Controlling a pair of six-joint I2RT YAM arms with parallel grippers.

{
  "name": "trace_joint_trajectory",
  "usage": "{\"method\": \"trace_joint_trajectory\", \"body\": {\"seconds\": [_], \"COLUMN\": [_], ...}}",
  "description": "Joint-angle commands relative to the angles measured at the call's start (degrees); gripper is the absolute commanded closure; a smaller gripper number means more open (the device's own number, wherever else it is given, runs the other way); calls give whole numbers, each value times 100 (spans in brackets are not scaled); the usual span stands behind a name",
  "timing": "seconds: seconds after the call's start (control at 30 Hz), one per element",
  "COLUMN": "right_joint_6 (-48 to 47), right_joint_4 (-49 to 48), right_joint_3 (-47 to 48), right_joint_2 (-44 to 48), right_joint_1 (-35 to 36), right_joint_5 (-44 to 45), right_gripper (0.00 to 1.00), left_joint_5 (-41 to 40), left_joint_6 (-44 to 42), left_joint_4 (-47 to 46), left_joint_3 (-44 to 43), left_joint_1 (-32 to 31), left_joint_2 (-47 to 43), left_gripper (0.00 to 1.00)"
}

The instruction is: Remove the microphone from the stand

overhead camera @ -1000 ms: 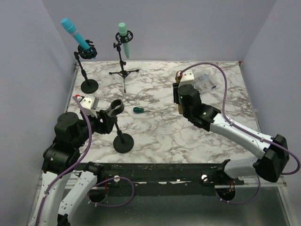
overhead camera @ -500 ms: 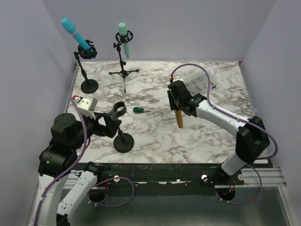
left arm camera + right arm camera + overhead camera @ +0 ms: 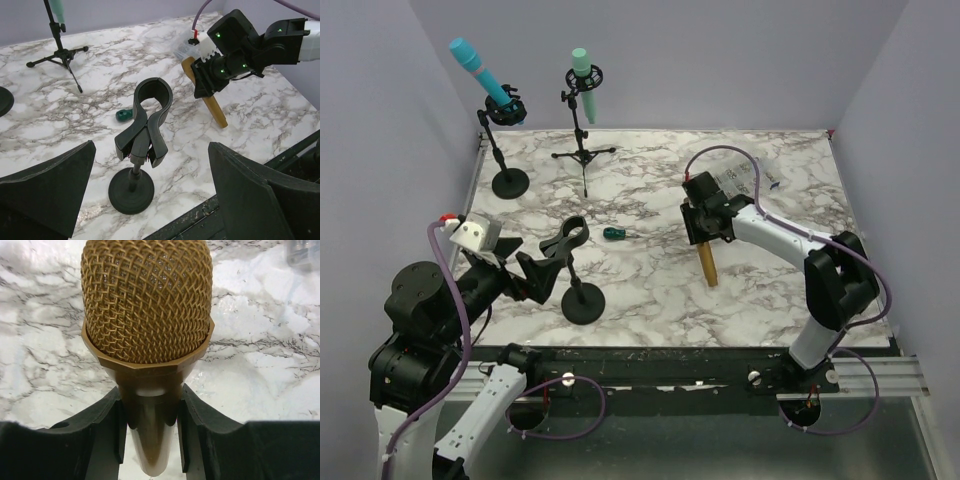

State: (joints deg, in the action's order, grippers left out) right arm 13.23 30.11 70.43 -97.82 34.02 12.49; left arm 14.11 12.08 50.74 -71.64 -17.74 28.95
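Note:
The gold microphone (image 3: 706, 262) hangs clear of its stand, over the marble right of centre. My right gripper (image 3: 705, 225) is shut on its neck just below the mesh head (image 3: 146, 300), with a finger (image 3: 102, 432) on each side. Its handle (image 3: 214, 106) slants down, and its tail end is at or just above the table. The black stand (image 3: 578, 270) has an empty clip (image 3: 150, 112) over a round base (image 3: 131, 190). My left gripper (image 3: 525, 280) is open just left of the stand, with nothing between its fingers (image 3: 47, 192).
A blue microphone (image 3: 480, 65) sits in a stand at the back left. A green microphone (image 3: 582, 75) hangs in a tripod stand (image 3: 585, 155) beside it. A small green object (image 3: 613, 233) lies mid-table. A clear plastic bag (image 3: 755, 180) lies behind my right arm.
My left gripper has opened, let go of the stand and drawn back to the left. My right arm has brought the gold microphone nearer and lower, down to the table.

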Motion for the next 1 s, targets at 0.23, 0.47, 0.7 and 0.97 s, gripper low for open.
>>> {"method": "trace_joint_trajectory", "body": {"seconds": [0.23, 0.47, 0.7, 0.97], "right_joint_6": [-1258, -1792, -2250, -2772], "right_joint_4": [28, 23, 11, -293], "right_joint_3": [270, 1064, 2773, 4766], "right_joint_2": [-279, -826, -2091, -3682], "right_joint_1": [26, 34, -1, -176], "right_joint_5": [-274, -15, 592, 951], "right_gripper": [99, 99, 99, 99], "left_joint_5": [-35, 92, 88, -93], "left_joint_6": [-90, -127, -166, -294], "left_joint_4": [50, -2, 121, 457], "left_joint_3": [45, 31, -82, -375], "left_joint_1": [-2, -2, 3, -6], "left_joint_2": [24, 128, 92, 107], "left_gripper": [1, 1, 1, 1]}}
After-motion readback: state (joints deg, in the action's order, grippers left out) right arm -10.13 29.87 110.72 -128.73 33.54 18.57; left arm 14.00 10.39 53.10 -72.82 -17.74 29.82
